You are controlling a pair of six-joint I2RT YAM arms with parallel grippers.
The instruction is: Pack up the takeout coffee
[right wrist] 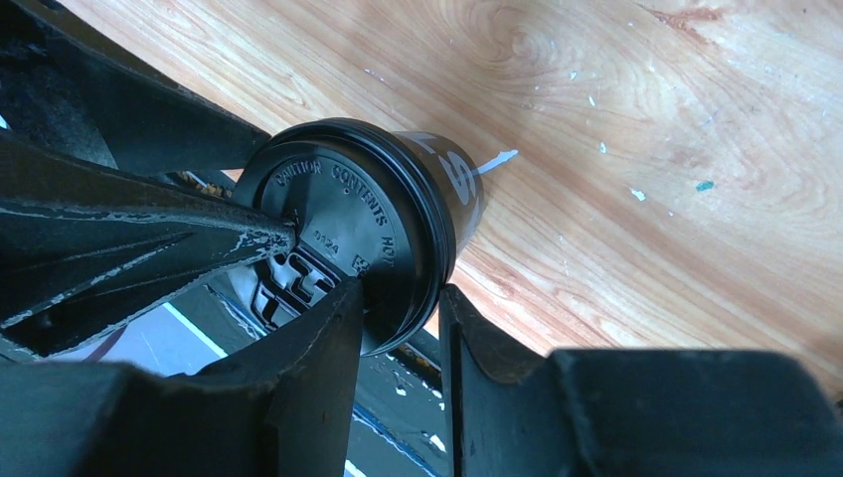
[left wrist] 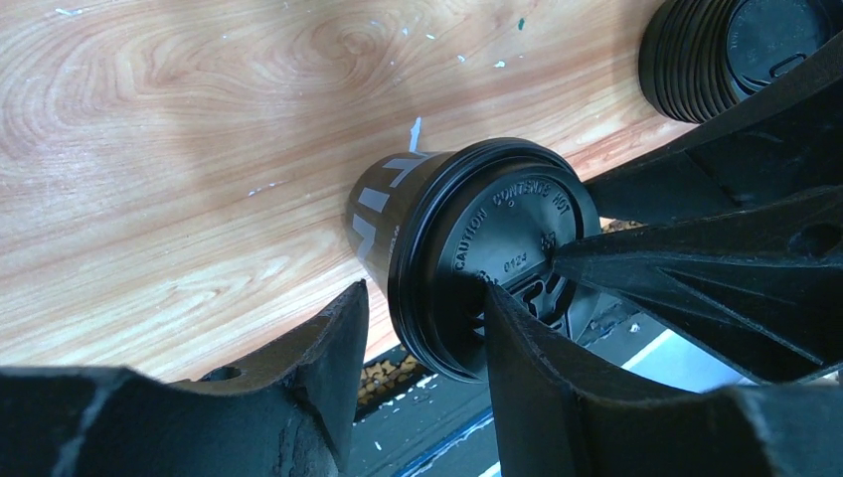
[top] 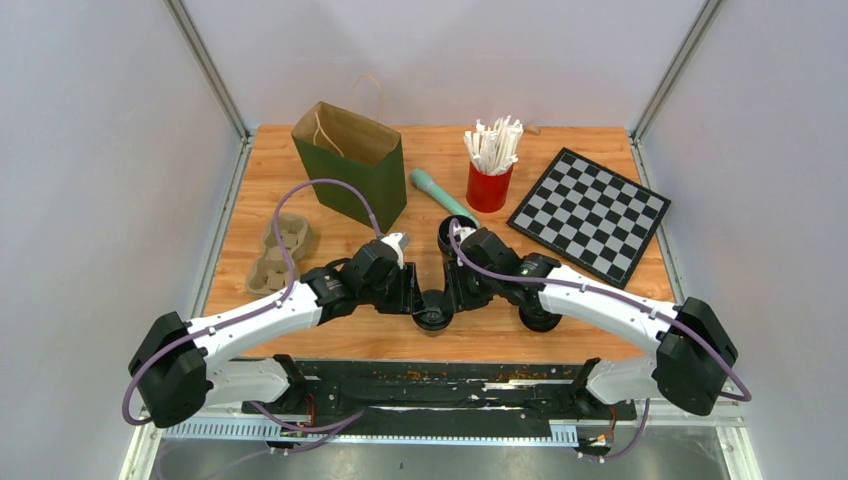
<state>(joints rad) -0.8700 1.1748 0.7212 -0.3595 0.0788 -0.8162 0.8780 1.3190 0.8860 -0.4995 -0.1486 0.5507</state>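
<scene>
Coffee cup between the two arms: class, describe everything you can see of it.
Black paper cup with white lettering, upright on the wooden table near its front edge. A black plastic lid, embossed with a hot-contents caution, caps it. The left fingers and right fingers each straddle the lid's rim from opposite sides; firm contact is unclear.

Even, diffuse overhead lighting, soft shadows under the arms (top: pixel 600 305); wrist views sharp on the cup lid (left wrist: pixel 497 238), near fingers (left wrist: pixel 303 397) dark, possibly slightly blurred.
</scene>
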